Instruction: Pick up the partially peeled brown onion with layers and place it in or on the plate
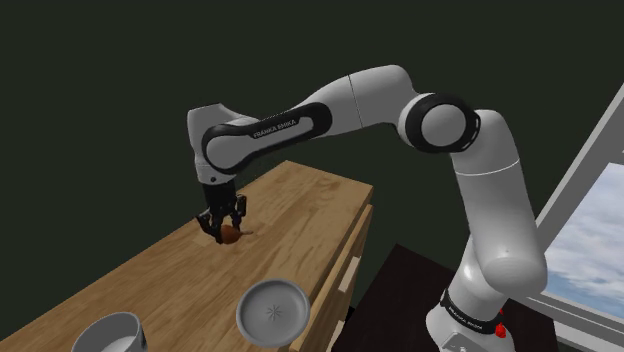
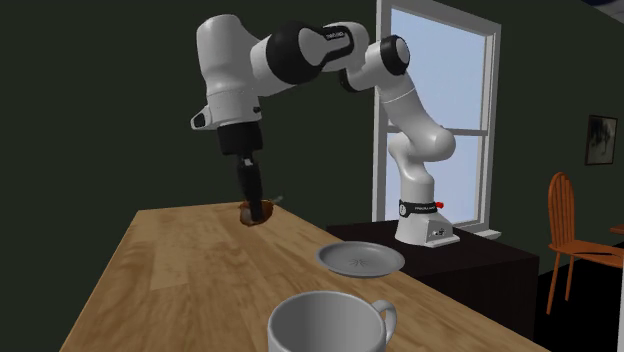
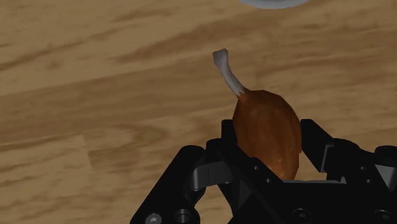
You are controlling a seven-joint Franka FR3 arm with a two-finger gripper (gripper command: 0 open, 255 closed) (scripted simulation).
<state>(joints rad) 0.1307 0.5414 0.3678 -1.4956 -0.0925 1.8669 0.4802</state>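
The brown onion [image 3: 267, 127] has a pale curled stem and sits clasped between the two black fingers of my gripper [image 3: 270, 143]. In the shoulder view the gripper [image 1: 228, 230] points down at the wooden table [image 1: 150, 280] with the onion [image 1: 231, 235] at its tips, at or just above the surface. From the second exterior view the onion [image 2: 256, 212] shows low at the gripper [image 2: 255, 208], near the table's far end. The grey plate [image 1: 273, 310] lies near the table's edge, toward the stand from the onion, and appears again as the plate [image 2: 360, 259].
A grey mug [image 2: 325, 322] stands at the near end of the table in the second exterior view, seen as the mug [image 1: 105, 335] at the shoulder view's lower left. A window [image 2: 440, 110] and a wooden chair [image 2: 575, 235] are behind the stand.
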